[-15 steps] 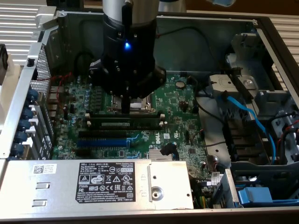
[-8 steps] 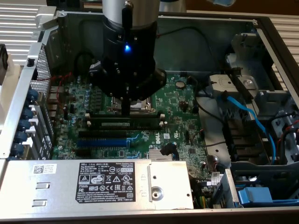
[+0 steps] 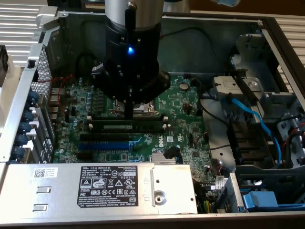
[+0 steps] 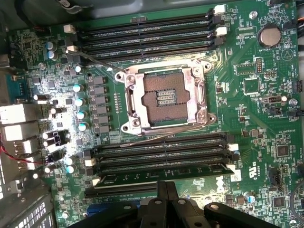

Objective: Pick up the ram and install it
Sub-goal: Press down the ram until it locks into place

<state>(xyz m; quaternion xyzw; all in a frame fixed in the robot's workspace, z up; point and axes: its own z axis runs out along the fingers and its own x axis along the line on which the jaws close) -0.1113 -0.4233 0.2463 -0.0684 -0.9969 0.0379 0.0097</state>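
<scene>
Here the ram already lies in a black slot below the processor socket. The gripper is closed, holding nothing, its tip pressing on the stick. I think the push must be straight down — no tilt. Room is narrow: the blue slot just beside, the power supply near.

White slatted surface, bright light
</scene>
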